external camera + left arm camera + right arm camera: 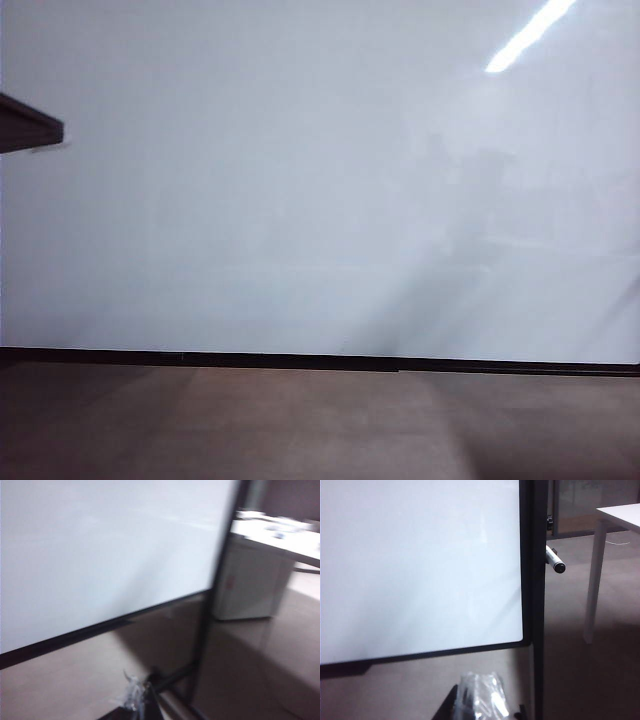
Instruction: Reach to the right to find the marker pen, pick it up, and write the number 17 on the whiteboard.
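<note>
The whiteboard [300,200] fills most of the exterior view, glossy white with a thin black strip along its lower edge; only my left gripper's tip shows there. The marker pen [554,560], white with a black cap, sticks out from behind the board's black side post [537,605] in the right wrist view. My right gripper [480,700], wrapped in clear plastic, sits low in front of the board's lower corner, shut and empty, well short of the pen. My left gripper [142,700] is a blurred dark tip with a scrap of plastic, facing the whiteboard [100,555]; its jaws cannot be read.
Brown floor [300,420] lies below the board. A white table [620,512] with a white leg [594,580] stands beyond the post. A white cabinet [250,585] sits past the board's edge. The dark tip of my left gripper juts in at the exterior view's left edge.
</note>
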You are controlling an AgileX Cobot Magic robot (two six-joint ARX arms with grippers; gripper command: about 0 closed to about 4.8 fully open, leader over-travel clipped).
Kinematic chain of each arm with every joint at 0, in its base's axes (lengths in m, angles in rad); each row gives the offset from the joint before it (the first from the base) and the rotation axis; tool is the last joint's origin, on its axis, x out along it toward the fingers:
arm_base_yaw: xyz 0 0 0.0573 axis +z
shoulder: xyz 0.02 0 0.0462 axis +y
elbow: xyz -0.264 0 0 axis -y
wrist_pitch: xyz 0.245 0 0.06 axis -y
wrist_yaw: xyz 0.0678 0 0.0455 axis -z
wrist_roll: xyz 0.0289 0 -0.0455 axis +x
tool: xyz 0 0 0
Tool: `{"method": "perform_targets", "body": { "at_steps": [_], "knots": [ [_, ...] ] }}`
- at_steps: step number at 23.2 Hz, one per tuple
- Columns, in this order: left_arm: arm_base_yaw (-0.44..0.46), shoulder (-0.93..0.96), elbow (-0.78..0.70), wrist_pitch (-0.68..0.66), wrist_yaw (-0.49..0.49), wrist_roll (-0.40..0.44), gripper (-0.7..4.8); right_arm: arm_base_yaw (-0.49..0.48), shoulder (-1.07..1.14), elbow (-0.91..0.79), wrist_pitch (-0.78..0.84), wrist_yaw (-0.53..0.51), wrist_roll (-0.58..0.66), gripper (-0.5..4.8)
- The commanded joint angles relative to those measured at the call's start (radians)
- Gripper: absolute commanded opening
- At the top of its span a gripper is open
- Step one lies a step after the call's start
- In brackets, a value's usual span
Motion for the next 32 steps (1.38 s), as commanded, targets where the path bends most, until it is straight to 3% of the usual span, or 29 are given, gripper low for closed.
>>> {"method": "perform_targets", "body": {
  "at_steps": [1, 5, 9, 11, 14, 17, 21, 23, 24, 25, 26, 27, 28, 29, 30, 32],
  "knots": [
    [-0.097, 0.000, 0.000, 0.011, 0.007, 0.004, -0.05, 0.001, 0.000, -0.003, 0.077, 0.005, 0.033, -0.01],
    [-0.163, 0.000, 0.000, 0.012, 0.013, 0.004, -0.05, 0.001, 0.000, 0.036, 0.285, 0.007, 0.141, -0.02],
    [-0.165, 0.000, 0.000, 0.012, 0.010, 0.004, -0.05, -0.002, 0.027, 0.234, 0.314, 0.230, 0.154, -0.02],
    [-0.152, 0.000, 0.000, 0.011, 0.011, 0.004, -0.05, -0.005, 0.083, 0.364, 0.328, 0.294, 0.079, -0.02],
    [-0.129, 0.000, 0.000, 0.011, 0.012, 0.004, -0.05, -0.004, 0.236, 0.545, 0.420, 0.287, -0.113, -0.02],
    [-0.119, 0.000, 0.000, 0.011, 0.009, 0.005, -0.05, -0.006, 0.430, 0.724, 0.531, 0.266, -0.229, -0.01],
    [-0.119, 0.000, 0.000, 0.011, 0.010, 0.004, -0.05, -0.042, 0.670, 0.978, 0.595, 0.246, -0.239, 0.00],
    [-0.119, 0.000, 0.000, 0.011, 0.010, 0.004, -0.05, -0.121, 0.818, 1.146, 0.541, 0.161, -0.240, 0.64],
    [-0.119, 0.000, 0.000, 0.011, 0.010, 0.004, -0.05, -0.197, 0.915, 1.232, 0.514, 0.084, -0.200, 1.73],
    [-0.119, 0.000, 0.000, 0.011, 0.011, 0.004, -0.05, -0.233, 0.956, 1.263, 0.506, 0.047, -0.164, 2.13],
    [-0.119, 0.000, 0.000, 0.011, 0.010, 0.004, -0.05, -0.312, 1.040, 1.313, 0.494, -0.040, -0.064, 3.11],
    [-0.119, 0.000, 0.000, 0.012, 0.010, 0.004, -0.05, -0.345, 1.073, 1.327, 0.486, -0.077, -0.017, 3.70],
    [-0.119, 0.000, 0.000, 0.011, 0.011, 0.004, -0.05, -0.419, 1.139, 1.331, 0.481, -0.186, 0.084, 4.65],
    [-0.119, 0.000, 0.000, 0.011, 0.012, 0.004, -0.05, -0.454, 1.165, 1.326, 0.478, -0.254, 0.117, 4.68],
    [-0.119, 0.000, 0.000, 0.011, 0.012, 0.004, -0.05, -0.533, 1.221, 1.308, 0.459, -0.414, 0.148, 4.68],
    [-0.119, 0.000, 0.000, 0.011, 0.012, 0.004, -0.05, -0.574, 1.278, 1.252, 0.462, -0.543, 0.147, 4.68]
  ]
}}
